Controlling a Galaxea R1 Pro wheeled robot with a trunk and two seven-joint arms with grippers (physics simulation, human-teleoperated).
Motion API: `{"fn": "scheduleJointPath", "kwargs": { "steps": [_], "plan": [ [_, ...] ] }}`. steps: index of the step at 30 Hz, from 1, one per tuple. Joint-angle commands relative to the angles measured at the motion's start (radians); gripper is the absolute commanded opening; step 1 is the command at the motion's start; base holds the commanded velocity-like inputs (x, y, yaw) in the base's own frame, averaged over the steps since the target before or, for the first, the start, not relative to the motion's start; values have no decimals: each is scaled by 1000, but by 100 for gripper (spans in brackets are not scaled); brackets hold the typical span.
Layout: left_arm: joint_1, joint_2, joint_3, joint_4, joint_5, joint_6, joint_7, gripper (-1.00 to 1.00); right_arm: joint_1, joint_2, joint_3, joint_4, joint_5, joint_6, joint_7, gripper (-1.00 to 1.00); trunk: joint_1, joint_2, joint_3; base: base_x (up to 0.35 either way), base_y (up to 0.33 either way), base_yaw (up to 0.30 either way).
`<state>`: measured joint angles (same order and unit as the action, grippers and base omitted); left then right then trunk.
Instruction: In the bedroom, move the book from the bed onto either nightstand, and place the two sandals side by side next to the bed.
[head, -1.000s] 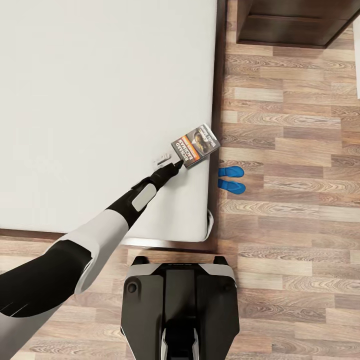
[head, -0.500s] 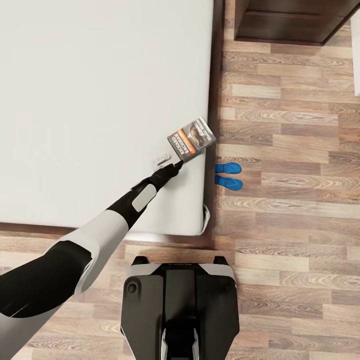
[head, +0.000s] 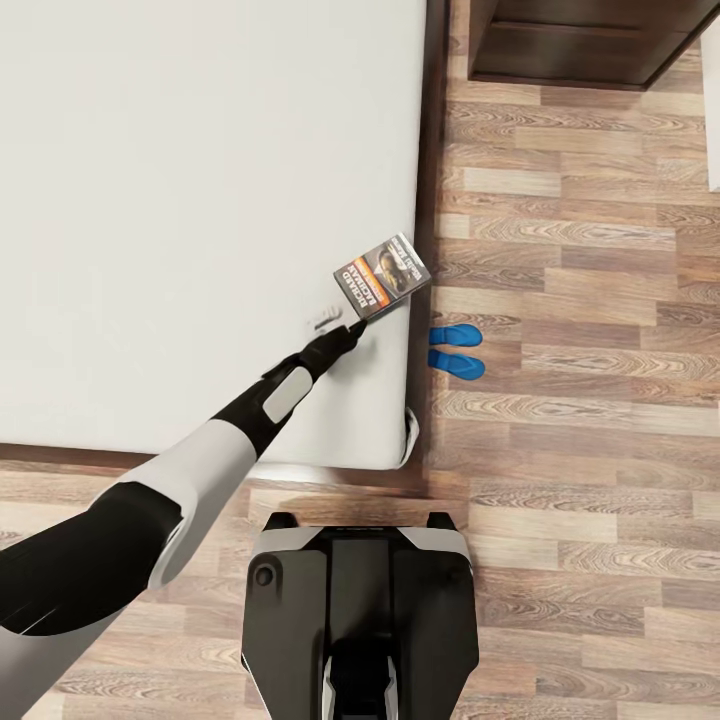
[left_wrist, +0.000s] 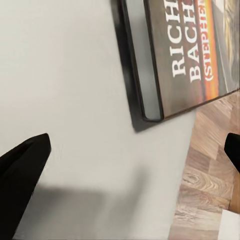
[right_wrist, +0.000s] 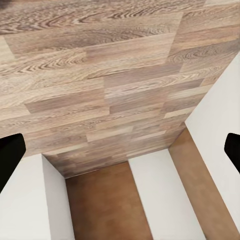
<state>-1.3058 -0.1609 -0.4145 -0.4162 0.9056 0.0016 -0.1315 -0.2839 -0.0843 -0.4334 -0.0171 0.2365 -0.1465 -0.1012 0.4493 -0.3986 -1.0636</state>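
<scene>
Underfoot, wood floor (head: 580, 300); grey bed (head: 200, 200).

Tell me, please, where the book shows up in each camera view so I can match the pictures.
Head view: book near the picture's centre, at the mattress's right edge.
Left wrist view: book along the upper right.
Right wrist view: wood floor and white panels.
Shared landmark: the grey mattress under the book.
</scene>
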Motion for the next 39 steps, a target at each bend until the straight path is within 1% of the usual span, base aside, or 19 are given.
{"fn": "scheduleJointPath", "kwargs": {
  "steps": [1,5,7,10,11,14,17,18,19,22,25,26,28,29,31,33,35,36,39],
  "plan": [
    [0,2,-4,-9,9,0,0,100,0,0,-8,2,10,-4,-3,100,1,-1,-1,-2,-2,0],
    [11,5,-3,-80,9,2,4,100,-1,0,-8,2,10,-4,-3,100,1,-1,-1,-1,-1,0],
    [33,7,-2,-141,10,8,6,100,-1,0,-8,2,10,-4,-3,100,1,-1,-1,0,0,0],
    [88,17,1,-271,11,27,22,100,-1,-1,-8,2,10,-4,-3,100,1,-1,-1,0,0,0],
    [88,17,1,-271,11,27,22,100,-1,-1,-8,2,10,-4,-3,100,1,-1,-1,0,0,0],
    [166,48,4,-446,11,86,77,100,0,-1,-8,2,10,-4,-3,100,1,-1,-1,0,0,0],
    [242,97,6,-653,11,159,176,100,0,-1,-8,2,10,-4,-4,100,1,-1,-1,0,0,0],
    [242,97,6,-653,11,159,176,100,0,-1,-8,2,10,-4,-4,100,1,-1,-1,0,0,0],
    [265,119,6,-724,12,181,213,100,0,-1,-8,2,10,-4,-3,100,1,-1,-1,0,0,0],
    [332,199,8,-918,13,243,314,100,-1,-2,-8,2,10,-4,-3,100,1,-1,-1,0,0,0],
    [397,298,23,-1045,20,298,373,100,0,-2,-8,2,10,-4,-3,100,1,-1,-1,0,0,0],
    [417,334,37,-1071,24,313,385,100,0,-2,-8,2,10,-4,-3,100,1,-1,-1,0,0,0],
    [453,402,84,-1110,40,344,402,100,0,-2,-8,2,10,-4,-3,100,1,-1,-1,0,0,0],
    [453,402,84,-1110,40,344,402,100,0,-2,-8,2,10,-4,-3,100,1,-1,-1,0,0,0],
    [489,460,148,-1134,68,377,413,100,0,-1,-8,2,10,-4,-3,100,1,-1,-1,0,0,0],
    [535,503,220,-1149,96,421,418,100,0,-1,-8,2,10,-4,-3,100,1,-1,-1,0,0,0],
    [593,533,299,-1159,115,480,422,100,0,-1,-8,2,10,-4,-3,100,1,-1,-1,0,0,0],
    [593,533,299,-1159,115,480,422,100,0,-1,-8,2,10,-4,-3,100,1,-1,-1,0,0,0],
    [680,561,444,-1168,131,594,425,100,0,-1,-8,2,10,-4,-3,100,1,-1,-1,0,0,0]
  ]
}}
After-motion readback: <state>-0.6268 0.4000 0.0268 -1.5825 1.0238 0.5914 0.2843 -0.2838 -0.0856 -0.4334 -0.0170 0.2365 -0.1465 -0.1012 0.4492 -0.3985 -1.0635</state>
